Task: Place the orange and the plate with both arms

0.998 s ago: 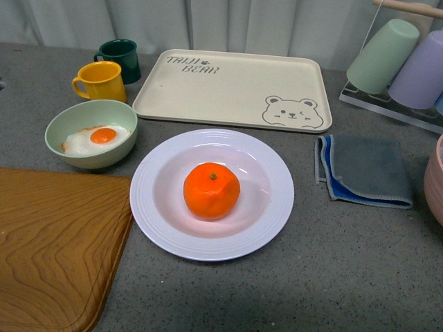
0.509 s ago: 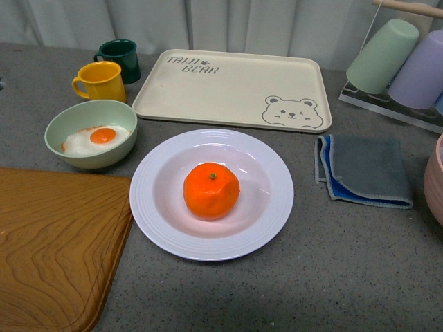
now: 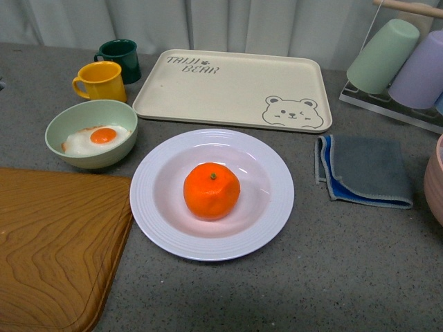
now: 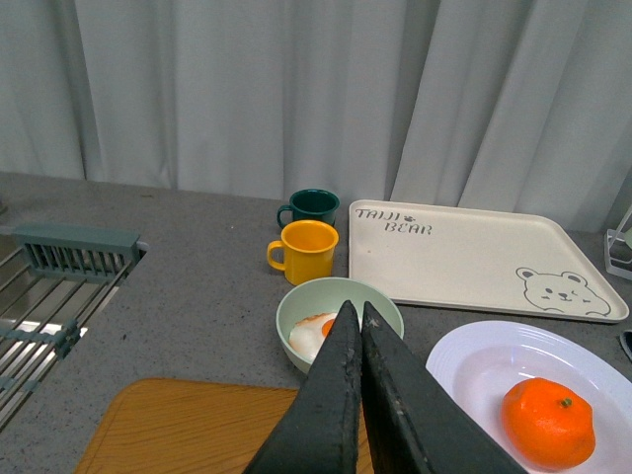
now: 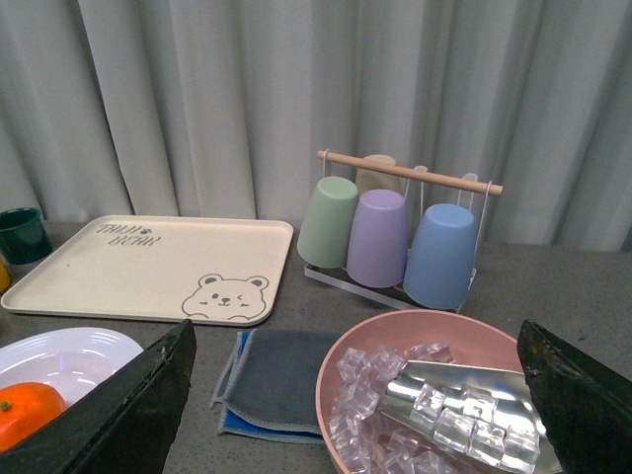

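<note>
The orange [image 3: 212,190] is a round bright mandarin that lies in the middle of the white ridged plate [image 3: 159,214] on the grey counter. Both also show in the left wrist view, the orange [image 4: 548,424] on the plate [image 4: 474,360], and at the edge of the right wrist view, the orange [image 5: 22,413] on the plate [image 5: 69,351]. No arm shows in the front view. My left gripper [image 4: 355,308] is shut and empty, up above the wooden board and the green bowl. My right gripper [image 5: 355,341] is open and empty, above the pink bowl of ice.
A pale green bowl [image 3: 91,133] with a fried egg, a yellow mug [image 3: 101,81] and a dark green mug [image 3: 120,59] stand to the left. The beige bear tray [image 3: 232,88] is behind. A wooden board [image 3: 55,245], a grey cloth [image 3: 365,170], a cup rack [image 3: 401,59] and a pink ice bowl [image 5: 434,405] surround.
</note>
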Controlling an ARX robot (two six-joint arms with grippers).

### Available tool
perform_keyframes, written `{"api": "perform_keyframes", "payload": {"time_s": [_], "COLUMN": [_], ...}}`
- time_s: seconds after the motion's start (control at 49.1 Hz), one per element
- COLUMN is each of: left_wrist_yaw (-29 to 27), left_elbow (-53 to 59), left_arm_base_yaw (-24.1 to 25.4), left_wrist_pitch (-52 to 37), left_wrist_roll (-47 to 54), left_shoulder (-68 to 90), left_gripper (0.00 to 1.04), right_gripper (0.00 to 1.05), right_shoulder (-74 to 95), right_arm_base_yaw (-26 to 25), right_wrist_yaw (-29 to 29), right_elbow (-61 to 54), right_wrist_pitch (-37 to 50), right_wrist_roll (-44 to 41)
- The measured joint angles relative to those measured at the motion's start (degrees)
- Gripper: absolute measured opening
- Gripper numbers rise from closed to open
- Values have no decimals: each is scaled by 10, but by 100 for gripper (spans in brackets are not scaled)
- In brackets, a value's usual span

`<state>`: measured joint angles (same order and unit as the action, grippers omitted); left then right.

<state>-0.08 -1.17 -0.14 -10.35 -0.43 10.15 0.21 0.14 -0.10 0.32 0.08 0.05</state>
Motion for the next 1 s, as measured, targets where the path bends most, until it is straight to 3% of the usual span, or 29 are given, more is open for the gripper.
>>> {"api": "perform_keyframes", "payload": {"time_s": [0.102, 0.265, 0.387, 0.489, 0.611, 0.713, 0.998], "left_wrist_yaw": [1, 1, 1, 1, 1, 1, 1], "left_elbow": [0, 0, 0, 0, 0, 0, 0], "left_arm_base_yaw": [0, 0, 0, 0, 0, 0, 0], "left_wrist_pitch": [95, 102, 102, 103, 103, 103, 103], "left_wrist_roll": [0, 0, 0, 0, 0, 1, 2], "left_shoulder": [-78, -98, -99, -99, -99, -99, -99], "left_gripper": [4, 6, 29, 57, 77, 100, 98], "right_gripper": [95, 95, 95, 95, 95, 95, 95], "right_shoulder": [0, 0, 0, 0, 0, 0, 0], "right_arm_base_yaw": [0, 0, 0, 0, 0, 0, 0], "right_wrist_yaw": [0, 0, 0, 0, 0, 0, 0], "right_elbow": [0, 0, 0, 0, 0, 0, 0], "right_wrist_pitch": [0, 0, 0, 0, 0, 0, 0], "right_wrist_roll": [0, 0, 0, 0, 0, 0, 0]}}
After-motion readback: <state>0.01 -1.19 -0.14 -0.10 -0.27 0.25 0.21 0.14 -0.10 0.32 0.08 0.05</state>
